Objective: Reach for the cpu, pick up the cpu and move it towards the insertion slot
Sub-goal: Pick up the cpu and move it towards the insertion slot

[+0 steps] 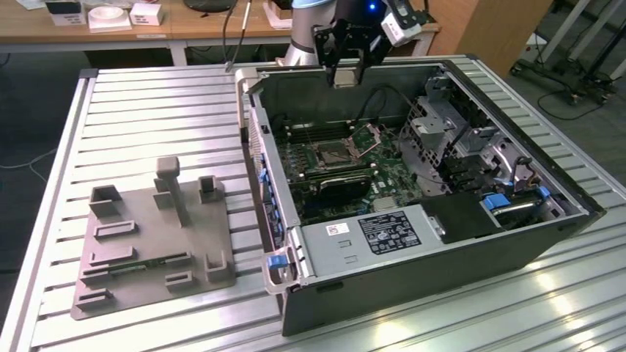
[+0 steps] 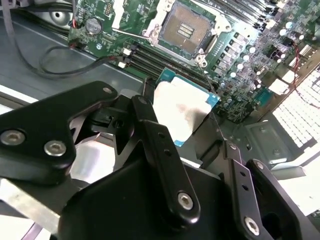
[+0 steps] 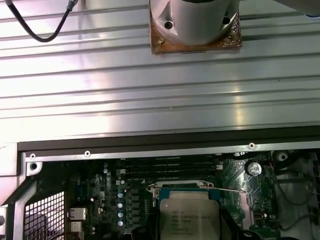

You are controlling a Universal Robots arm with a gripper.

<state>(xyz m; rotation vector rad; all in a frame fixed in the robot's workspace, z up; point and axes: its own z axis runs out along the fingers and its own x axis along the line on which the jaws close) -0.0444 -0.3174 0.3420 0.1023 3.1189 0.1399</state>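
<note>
One arm is reaching down over the far edge of the open computer case (image 1: 421,183), which is lying on a ribbed metal table (image 1: 146,117). Its gripper (image 1: 344,77) is hanging above the case's far wall, over the green motherboard (image 1: 342,169), with the black finger linkages pointing downward. In the second wrist view the gripper (image 2: 182,117) is clamping the cpu (image 2: 182,112) between its black fingers (image 2: 150,130), so the jaws are standing about half open, closed on the chip's edges. The cpu is square, so no long axis is telling; its pale metal top is facing the second wrist camera and it is sitting tilted, one blue-green corner pointing toward the board. In the first wrist view the cpu (image 3: 189,215) is showing its printed silvery lid. The insertion slot (image 1: 338,154) is lying well below the gripper in the exterior view, with its metal flap standing open; in the second wrist view the insertion slot (image 2: 186,30) is sitting beyond the held chip, apart from it. On the exterior view's left, a grey plastic tray (image 1: 146,235) is resting on the table, well apart from the gripper.
</note>
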